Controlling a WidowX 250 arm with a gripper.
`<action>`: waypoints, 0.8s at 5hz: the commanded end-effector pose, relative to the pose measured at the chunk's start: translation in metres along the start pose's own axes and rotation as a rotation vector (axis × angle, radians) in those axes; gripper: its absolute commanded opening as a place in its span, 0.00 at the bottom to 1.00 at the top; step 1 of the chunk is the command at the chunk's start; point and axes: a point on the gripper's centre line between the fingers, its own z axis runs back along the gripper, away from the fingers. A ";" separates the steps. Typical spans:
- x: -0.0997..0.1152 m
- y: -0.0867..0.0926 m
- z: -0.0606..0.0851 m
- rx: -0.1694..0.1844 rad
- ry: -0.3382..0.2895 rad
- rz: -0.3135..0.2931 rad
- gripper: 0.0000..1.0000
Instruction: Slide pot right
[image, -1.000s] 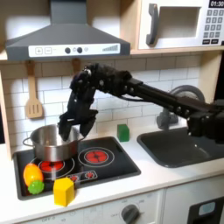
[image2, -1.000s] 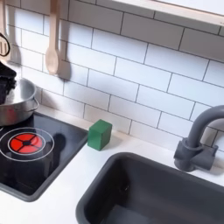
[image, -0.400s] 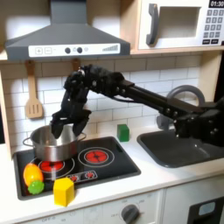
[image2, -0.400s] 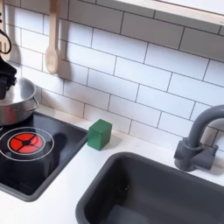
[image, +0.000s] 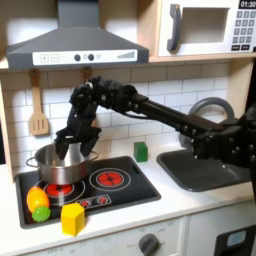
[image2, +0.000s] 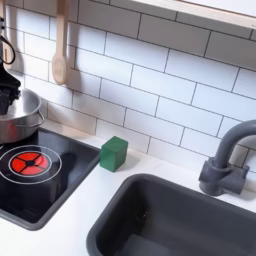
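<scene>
With the gripper (image: 68, 146) at the rim of the pot (image: 58, 166) on the far-left burner in the first exterior view, jaws wide open, an off-centre push could tip it.

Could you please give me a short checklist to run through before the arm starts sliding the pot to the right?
1. Gripper at the pot: ok, its fingers reach down to the pot's rear rim in the first exterior view.
2. Firm grip on the rim: no, the jaws are wide open.
3. Pot seated on the stove's burner at the first exterior view's left: ok.
4. Right burner free to receive the pot: ok.
5. Green block off the slide path: ok, it sits on the counter beyond the stove.
6. Yellow block and fruit out of the way: ok, in front.
</scene>
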 end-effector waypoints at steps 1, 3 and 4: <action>0.010 -0.003 -0.004 -0.004 -0.004 -0.010 1.00; 0.015 -0.008 -0.016 -0.018 0.004 -0.028 1.00; 0.017 -0.014 -0.017 -0.026 0.000 -0.041 1.00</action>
